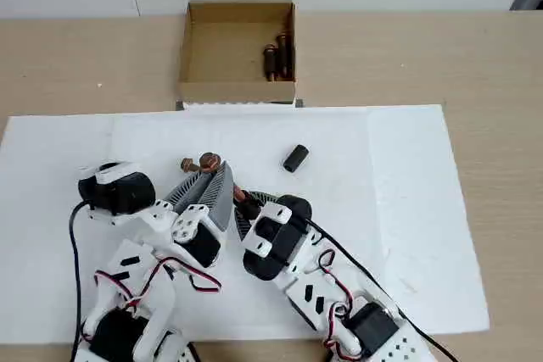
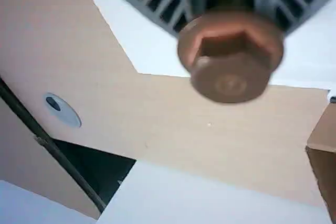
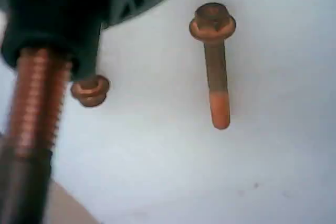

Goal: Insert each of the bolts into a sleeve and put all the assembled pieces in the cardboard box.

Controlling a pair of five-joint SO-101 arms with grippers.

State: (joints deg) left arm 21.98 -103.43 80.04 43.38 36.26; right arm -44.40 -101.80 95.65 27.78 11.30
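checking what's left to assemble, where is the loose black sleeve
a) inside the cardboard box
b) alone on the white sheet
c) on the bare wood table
b: the black sleeve lies by itself on the white sheet, outside the cardboard box.

My left arm [image 1: 136,264] and right arm [image 1: 327,294] match: white printed shells, black servos, loopy red-and-black wires.

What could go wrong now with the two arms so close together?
The left gripper, clamped on a bolt, sits right beside the right gripper, so they might bump and knock that bolt loose. A spare bolt lies on the white sheet close by and could get nudged away. The black sleeve might roll if poked.
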